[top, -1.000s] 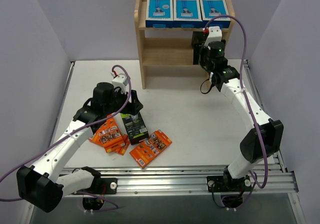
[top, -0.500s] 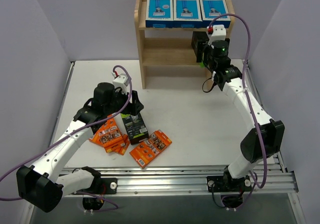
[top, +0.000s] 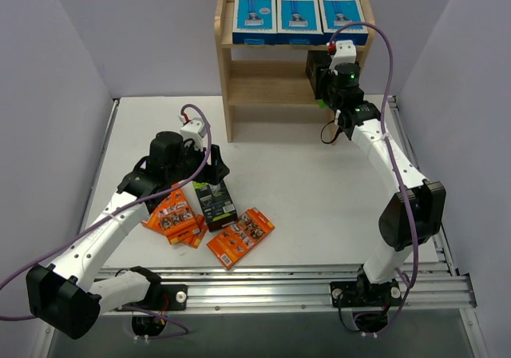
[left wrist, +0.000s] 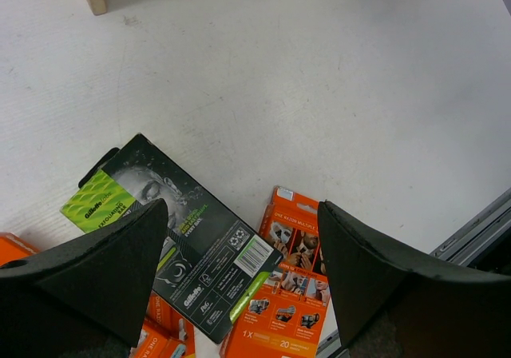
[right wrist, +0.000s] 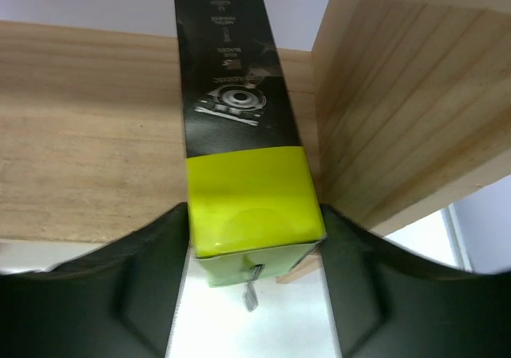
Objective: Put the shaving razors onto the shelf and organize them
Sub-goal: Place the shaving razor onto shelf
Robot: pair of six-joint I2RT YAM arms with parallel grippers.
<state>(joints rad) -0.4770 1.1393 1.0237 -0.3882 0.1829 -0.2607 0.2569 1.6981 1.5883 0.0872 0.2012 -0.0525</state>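
right gripper (right wrist: 254, 234) clamps black-and-lime razor box (right wrist: 238, 126) at shelf (right wrist: 80, 142) middle tier (just beside its right side panel), left gripper (left wrist: 239, 270) wide open above second black-and-lime box (left wrist: 200, 234) and orange packs (left wrist: 289, 298)

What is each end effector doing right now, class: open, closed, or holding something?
Left end effector: open, holding nothing.
Right end effector: closed on the black-and-lime box.

table black-and-lime box (left wrist: 172, 238): "Gillette" on lime corner, "Gillette" again in white near barcode | orange pack (left wrist: 283, 294): "ONE RAZOR" in top line, "1X" and "20" along bottom edge | shelf-side black-and-lime box (right wrist: 235, 126): small white upside-down print, "BLADES" just legible, rest unreadable
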